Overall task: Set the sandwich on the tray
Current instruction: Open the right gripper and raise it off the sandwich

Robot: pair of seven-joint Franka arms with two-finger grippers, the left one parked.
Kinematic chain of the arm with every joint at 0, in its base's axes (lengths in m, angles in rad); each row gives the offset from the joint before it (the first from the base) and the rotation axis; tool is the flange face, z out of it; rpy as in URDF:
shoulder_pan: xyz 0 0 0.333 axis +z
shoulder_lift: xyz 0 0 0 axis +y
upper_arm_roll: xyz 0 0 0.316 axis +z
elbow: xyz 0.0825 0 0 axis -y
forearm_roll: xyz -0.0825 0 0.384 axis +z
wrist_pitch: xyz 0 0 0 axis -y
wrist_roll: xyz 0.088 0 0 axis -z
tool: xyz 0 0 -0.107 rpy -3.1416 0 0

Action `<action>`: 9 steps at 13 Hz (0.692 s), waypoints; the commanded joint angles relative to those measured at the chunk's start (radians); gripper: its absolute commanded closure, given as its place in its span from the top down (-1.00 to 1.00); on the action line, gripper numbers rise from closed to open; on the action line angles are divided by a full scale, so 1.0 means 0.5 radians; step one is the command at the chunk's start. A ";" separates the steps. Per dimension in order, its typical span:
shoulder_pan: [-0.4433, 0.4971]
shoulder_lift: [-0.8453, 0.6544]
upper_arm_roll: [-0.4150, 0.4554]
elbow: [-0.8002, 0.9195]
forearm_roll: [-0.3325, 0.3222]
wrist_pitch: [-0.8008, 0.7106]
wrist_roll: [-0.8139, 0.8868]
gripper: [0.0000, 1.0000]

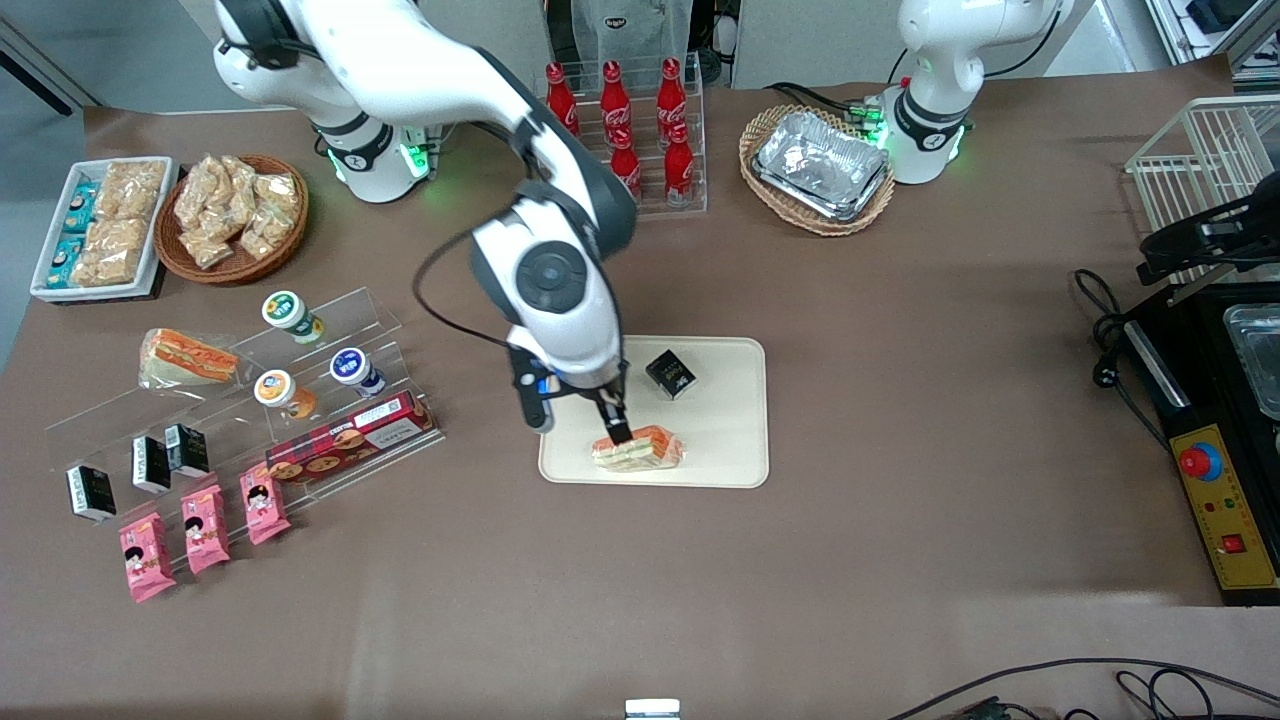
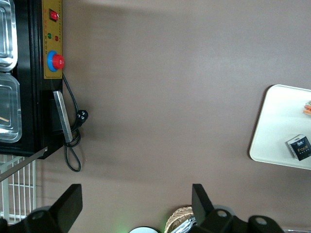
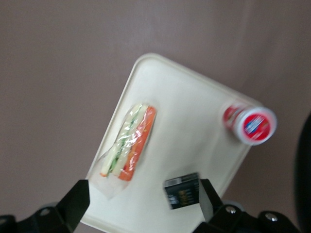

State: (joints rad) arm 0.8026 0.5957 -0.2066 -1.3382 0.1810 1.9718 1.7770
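Note:
The sandwich (image 1: pixel 638 449), a clear-wrapped wedge with an orange edge and pale green-white layers, lies flat on the cream-beige tray (image 1: pixel 730 440), near the tray edge closest to the front camera. My right gripper (image 1: pixel 578 415) hovers high above the tray beside it, open and empty. In the right wrist view the sandwich (image 3: pixel 130 141) rests on the tray (image 3: pixel 184 107), clear of the spread fingers (image 3: pixel 73 204) of the gripper (image 3: pixel 141 208). The tray's end (image 2: pixel 277 126) shows in the left wrist view, with a sliver of the sandwich (image 2: pixel 307 108).
A small black box (image 1: pixel 670 374) sits on the tray, close to one finger in the right wrist view (image 3: pixel 182 191). A red-capped bottle top (image 3: pixel 250 124) shows at the tray's edge. Another wrapped sandwich (image 1: pixel 188 357) lies on the acrylic shelf. Cola bottles (image 1: pixel 620 110) and a basket of foil trays (image 1: pixel 820 165) stand farther back.

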 commanded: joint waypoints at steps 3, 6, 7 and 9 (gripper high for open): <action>-0.389 -0.326 0.005 -0.076 -0.031 -0.565 -1.244 1.00; -0.595 -0.415 0.005 -0.079 -0.086 -0.688 -1.919 1.00; -0.666 -0.443 0.005 -0.079 -0.125 -0.731 -2.207 1.00; -0.825 -0.498 0.005 -0.085 -0.233 -0.777 -2.732 1.00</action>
State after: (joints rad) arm 0.4699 0.4070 -0.2173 -1.3447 0.1253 1.6121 0.6927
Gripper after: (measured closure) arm 0.000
